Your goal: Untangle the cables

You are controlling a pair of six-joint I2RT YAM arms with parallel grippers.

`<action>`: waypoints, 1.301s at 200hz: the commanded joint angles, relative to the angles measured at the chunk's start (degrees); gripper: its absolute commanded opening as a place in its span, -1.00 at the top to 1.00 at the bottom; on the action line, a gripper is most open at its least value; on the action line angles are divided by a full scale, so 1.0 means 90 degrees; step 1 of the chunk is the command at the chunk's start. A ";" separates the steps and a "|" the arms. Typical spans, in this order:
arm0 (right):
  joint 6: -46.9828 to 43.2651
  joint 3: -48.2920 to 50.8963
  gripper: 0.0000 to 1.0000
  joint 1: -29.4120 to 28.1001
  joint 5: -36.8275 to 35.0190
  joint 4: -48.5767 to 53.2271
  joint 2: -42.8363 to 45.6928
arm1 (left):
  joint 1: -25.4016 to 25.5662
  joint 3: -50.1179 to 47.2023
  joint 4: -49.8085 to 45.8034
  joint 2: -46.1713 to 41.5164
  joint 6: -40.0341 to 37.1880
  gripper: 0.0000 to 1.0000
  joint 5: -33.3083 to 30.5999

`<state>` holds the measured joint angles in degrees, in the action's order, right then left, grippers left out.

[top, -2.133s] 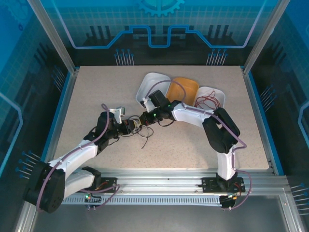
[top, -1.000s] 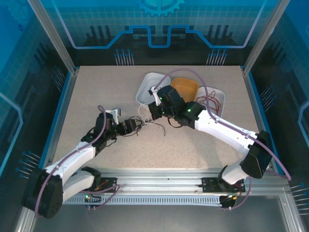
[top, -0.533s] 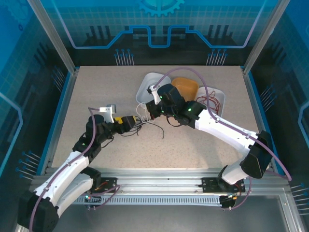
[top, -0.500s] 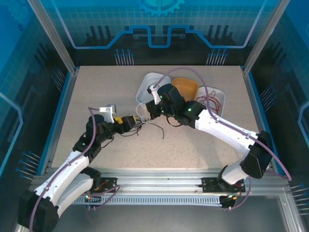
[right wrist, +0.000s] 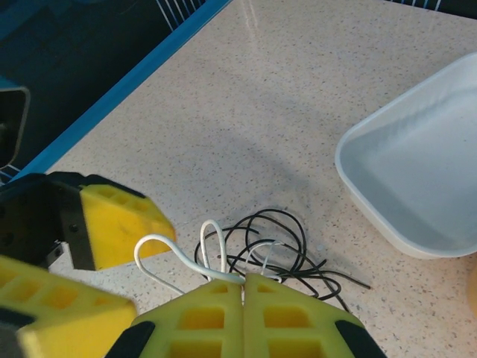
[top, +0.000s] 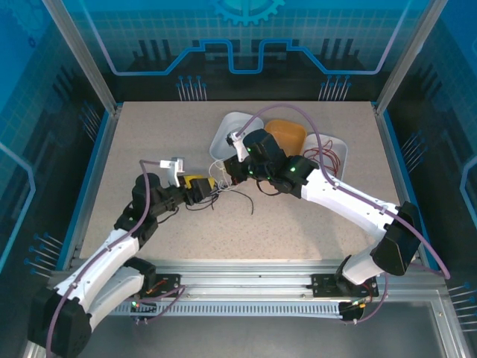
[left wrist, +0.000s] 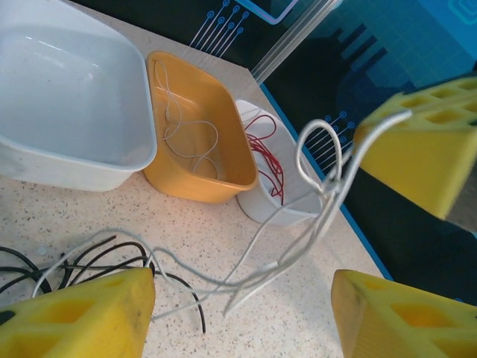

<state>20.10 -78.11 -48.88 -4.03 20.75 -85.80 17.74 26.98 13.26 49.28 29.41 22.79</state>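
Observation:
The cables [top: 232, 195] lie as a small tangle of black and white wires on the table's middle. My right gripper [top: 226, 175] is shut on a white cable [right wrist: 168, 246], which it holds lifted in loops above the black cables [right wrist: 287, 242]. In the left wrist view the white cable [left wrist: 313, 201] runs up from the table to the right gripper's yellow finger [left wrist: 421, 149]. My left gripper [left wrist: 242, 294] is open, its jaws on either side of the white strands, touching nothing. It sits just left of the right gripper [right wrist: 244, 280].
Three trays stand at the back: a white tray [top: 232, 128], an orange tray [top: 287, 136] holding a white wire [left wrist: 186, 130], and a small white tray [top: 332, 143] holding red wires [left wrist: 264, 153]. Open table lies to the left and front.
My left gripper has moved forward and right, closer to the right gripper, and its jaws have narrowed somewhat. The right arm keeps the white cable lifted in place.

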 commanded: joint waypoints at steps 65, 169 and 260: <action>0.0237 0.0134 1.00 -0.0150 0.0026 -0.0280 0.0282 | -0.0027 0.0974 0.0078 0.0825 -0.0239 0.22 -0.0028; 0.0893 0.1124 0.60 0.0204 -0.0119 -0.0719 0.0375 | 0.0041 0.2147 -0.0959 0.0514 -0.0519 1.00 -0.0293; 0.0486 0.1889 0.22 0.0277 0.0324 -0.1761 0.0109 | 0.0051 0.2296 -0.1124 0.0493 -0.0449 1.00 -0.0100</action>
<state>26.68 -62.46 -46.44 -1.96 9.34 -83.57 18.22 46.48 3.42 54.89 26.39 21.08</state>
